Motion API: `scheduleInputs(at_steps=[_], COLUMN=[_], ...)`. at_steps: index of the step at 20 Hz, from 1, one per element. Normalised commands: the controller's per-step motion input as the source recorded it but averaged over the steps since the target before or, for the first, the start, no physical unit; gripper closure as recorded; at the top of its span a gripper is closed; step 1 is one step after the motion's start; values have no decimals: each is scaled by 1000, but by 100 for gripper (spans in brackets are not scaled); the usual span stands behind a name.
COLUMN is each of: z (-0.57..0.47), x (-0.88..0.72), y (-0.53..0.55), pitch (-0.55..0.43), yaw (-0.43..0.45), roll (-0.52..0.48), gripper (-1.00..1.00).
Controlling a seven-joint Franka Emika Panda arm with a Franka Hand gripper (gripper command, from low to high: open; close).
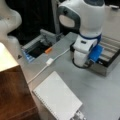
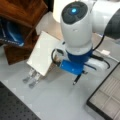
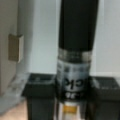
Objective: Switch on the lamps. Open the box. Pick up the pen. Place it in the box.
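The pen, black with a silvery labelled band, runs up the middle of the wrist view between the two black fingers. My gripper is shut on it. In a front view only the pen's dark tip shows, sticking out below the blue wrist part, well above the grey table. The box stands open just behind the wrist, and its grey compartments show in both front views. One lamp shade, pale cream, looks bright at a front view's left.
A white spiral notebook lies in front of the arm, with metal clips at its edge. A white cable with a switch crosses the table. A small orange-tipped object lies by a dark tray. A brown wooden block stands beside the notebook.
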Motion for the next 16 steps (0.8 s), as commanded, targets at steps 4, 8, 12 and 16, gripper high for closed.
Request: scheduleInputs(at_steps=[4, 8, 12, 16], z=[62, 16, -4, -16], x=[-185, -180, -153, -111], y=[332, 307, 245, 211], pitch=[-32, -42, -49, -60], yaw=[-273, -263, -168, -82], roll=[-59, -94, -75, -13], gripper=[100, 100, 100, 100])
